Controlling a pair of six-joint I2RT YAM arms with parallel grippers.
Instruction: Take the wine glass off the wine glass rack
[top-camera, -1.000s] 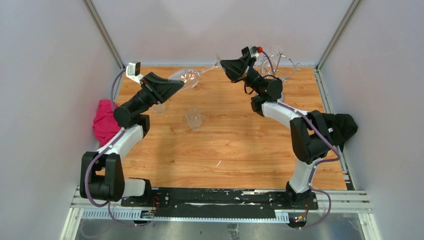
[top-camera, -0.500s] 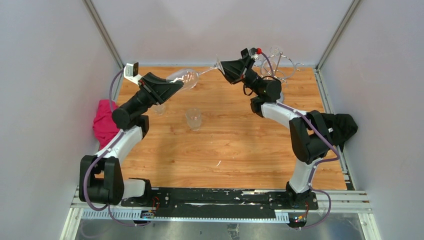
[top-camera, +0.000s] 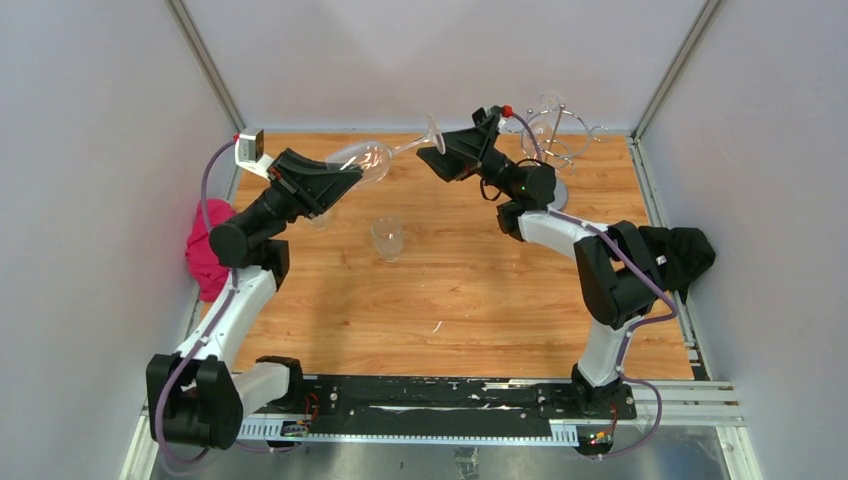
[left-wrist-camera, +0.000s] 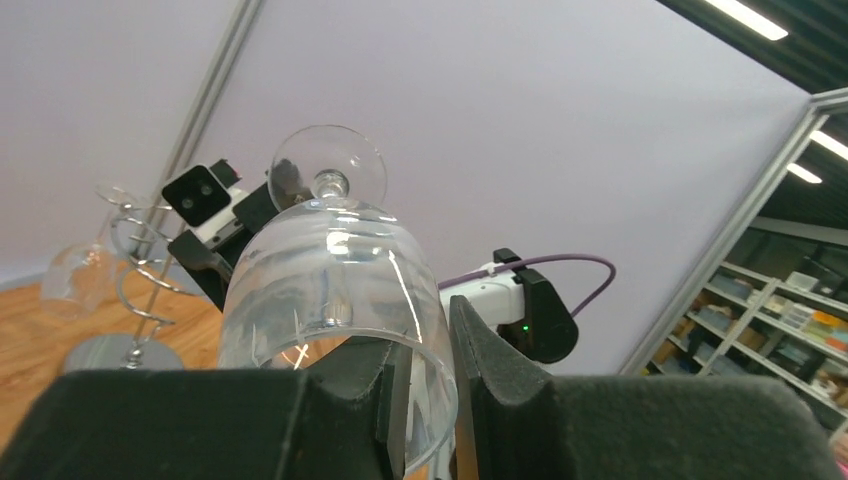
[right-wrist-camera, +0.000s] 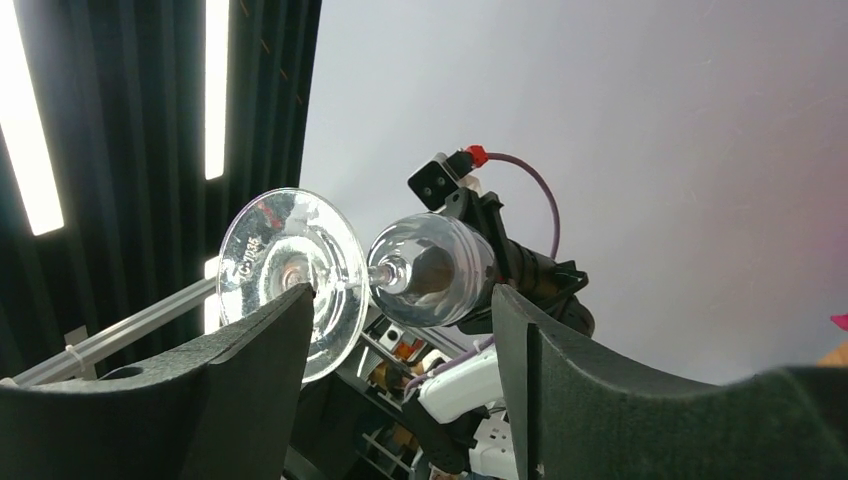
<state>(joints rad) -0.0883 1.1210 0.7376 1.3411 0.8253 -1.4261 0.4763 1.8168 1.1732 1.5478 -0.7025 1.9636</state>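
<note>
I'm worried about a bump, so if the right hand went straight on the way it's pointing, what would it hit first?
Most likely the round foot of the clear wine glass, just ahead of the right hand's open fingers; the left hand grips its bowl beyond. Exact depth is unclear.

Both arms reach up, tips facing. The left gripper (left-wrist-camera: 425, 345) pinches the wine glass (left-wrist-camera: 335, 270) rim between its fingers; the right gripper (right-wrist-camera: 400, 315) jaws stand apart.

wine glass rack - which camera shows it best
Left wrist: the wine glass rack appears side-on and close, showing its round base, curled hooks and a hanging glass. Top external shows it small, from above, its lower part hidden behind the right arm. Right wrist does not show it.
</note>
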